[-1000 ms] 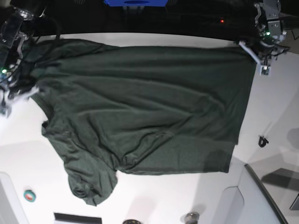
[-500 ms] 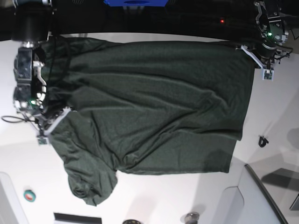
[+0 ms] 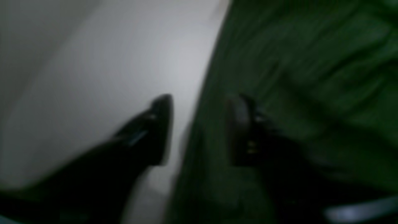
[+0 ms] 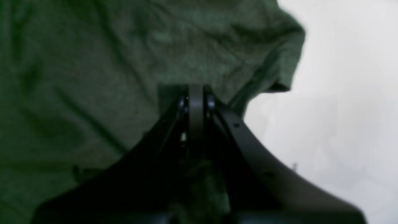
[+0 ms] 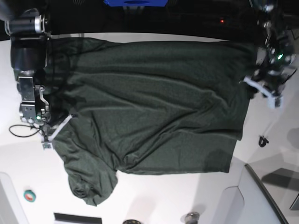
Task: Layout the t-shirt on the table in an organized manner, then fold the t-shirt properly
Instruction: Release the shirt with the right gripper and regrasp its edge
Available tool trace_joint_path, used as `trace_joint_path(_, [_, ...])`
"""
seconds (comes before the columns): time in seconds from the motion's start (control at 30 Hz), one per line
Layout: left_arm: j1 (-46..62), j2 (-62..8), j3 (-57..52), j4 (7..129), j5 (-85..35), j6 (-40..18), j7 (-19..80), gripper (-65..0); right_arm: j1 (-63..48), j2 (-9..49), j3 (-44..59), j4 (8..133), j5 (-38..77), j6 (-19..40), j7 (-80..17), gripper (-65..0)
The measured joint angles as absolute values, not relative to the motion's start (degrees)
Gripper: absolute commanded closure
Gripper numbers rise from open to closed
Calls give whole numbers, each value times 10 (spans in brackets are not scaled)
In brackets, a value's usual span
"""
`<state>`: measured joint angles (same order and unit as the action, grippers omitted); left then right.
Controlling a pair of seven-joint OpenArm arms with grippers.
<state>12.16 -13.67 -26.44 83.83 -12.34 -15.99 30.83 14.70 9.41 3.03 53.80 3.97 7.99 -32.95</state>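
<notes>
On the base view's left, the right gripper [image 5: 60, 126] has its jaws pinched together at the shirt's [image 5: 154, 107] sleeve-side edge, whether on cloth I cannot tell, probably to draw that crumpled side flat on the counter [image 5: 149, 196]. The shirt lies mostly spread, one sleeve bunched near a small teal roll [image 5: 30, 195]. At the right, the left gripper [image 3: 199, 127] stands with jaws parted astride the hem edge, gripping nothing; a small black clip [image 5: 263, 140] lies just beside, clear of the cloth.
</notes>
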Motion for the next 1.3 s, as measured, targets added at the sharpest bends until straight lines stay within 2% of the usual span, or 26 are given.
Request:
trace_joint_path(0.07, [91, -136, -236, 792, -124, -165, 311, -431, 157, 103, 34, 505, 39, 80, -301, -9])
trace_joint_path(0.2, [15, -139, -177, 666, -120, -159, 312, -410, 174, 116, 33, 464, 39, 80, -266, -9])
trace_joint_path(0.3, [-45, -145, -152, 588, -118, -159, 274, -388, 187, 124, 32, 433, 41, 79, -234, -9])
trace_joint_path(0.4, [-77, -138, -137, 529, -73, -155, 196, -372, 219, 136, 31, 377, 38, 79, -211, -11])
trace_joint_path(0.5, [-118, -138, -139, 470, -41, -154, 165, -372, 245, 144, 31, 310, 39, 79, -131, -12])
trace_joint_path(0.77, [-161, -135, -138, 442, -28, -154, 188, -372, 295, 148, 30, 216, 32, 80, 10, -17])
trace_joint_path(0.97, [-169, -130, -138, 466, -21, -154, 221, -372, 351, 155, -49, 199, 30, 80, 52, -11])
trace_joint_path(1.1, [-121, -122, -169, 614, -28, -164, 293, -372, 322, 171, -54, 303, 30, 80, 37, -9])
trace_joint_path(1.23, [-37, -125, -243, 774, -22, -159, 322, -375, 175, 199, 3, 574, 30, 74, -87, -9])
trace_joint_path(1.3, [28, -126, -261, 838, -17, -151, 322, -375, 83, 187, 40, 704, 30, 73, -148, -9])
